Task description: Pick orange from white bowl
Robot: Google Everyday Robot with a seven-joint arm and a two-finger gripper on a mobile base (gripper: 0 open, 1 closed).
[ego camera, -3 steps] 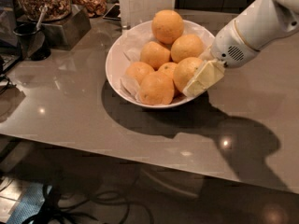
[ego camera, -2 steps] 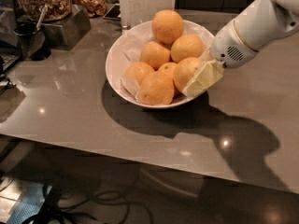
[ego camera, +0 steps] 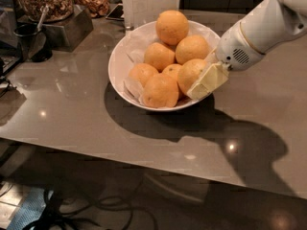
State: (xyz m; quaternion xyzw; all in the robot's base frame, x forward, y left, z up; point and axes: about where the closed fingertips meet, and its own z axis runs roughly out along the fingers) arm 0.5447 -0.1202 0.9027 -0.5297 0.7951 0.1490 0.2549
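The white bowl (ego camera: 120, 63) sits on the grey counter, lined with crumpled white paper and holding several round orange fruits. The orange (ego camera: 190, 74), a paler yellow-orange fruit, lies at the bowl's front right; no stem dot shows on it. My gripper (ego camera: 202, 79) reaches in from the right over the bowl's rim, and its pale yellow tip rests against the right side of this orange. The white wrist (ego camera: 249, 37) extends up to the right. A large fruit (ego camera: 171, 27) tops the pile at the back.
A dark tray with jars of dried goods (ego camera: 53, 8) stands at the back left, with a black cup and spoon (ego camera: 29, 40) beside it. A white container (ego camera: 148, 1) stands right behind the bowl. The counter's front edge (ego camera: 144, 162) runs across the lower part.
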